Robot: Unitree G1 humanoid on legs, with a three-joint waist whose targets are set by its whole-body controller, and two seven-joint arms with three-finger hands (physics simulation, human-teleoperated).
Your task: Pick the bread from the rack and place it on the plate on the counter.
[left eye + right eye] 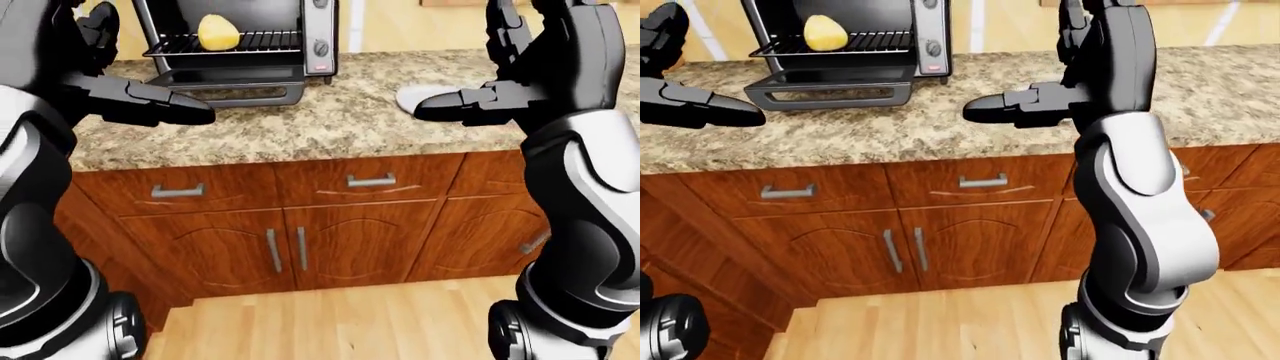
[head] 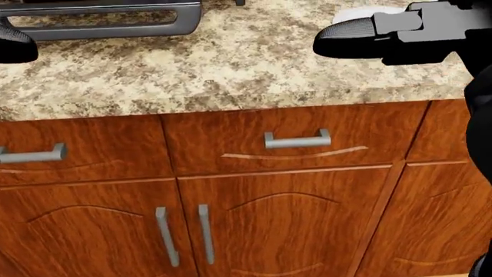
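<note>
The bread (image 1: 218,32) is a yellowish loaf lying on the wire rack (image 1: 255,41) inside the open toaster oven (image 1: 240,37), at the top left of the left-eye view. The white plate (image 1: 412,94) lies on the granite counter (image 1: 320,120) to the oven's right, partly hidden behind my right hand (image 1: 432,112). That hand is held over the counter edge, fingers stretched out, empty. My left hand (image 1: 195,116) is also open and empty, over the counter edge below the oven. Neither hand touches the bread.
The oven's door (image 2: 100,17) is folded down onto the counter. Brown cabinets with drawers and metal handles (image 2: 297,140) stand under the counter. Wooden floor (image 1: 340,322) lies below. My right arm (image 1: 1130,150) fills the middle of the right-eye view.
</note>
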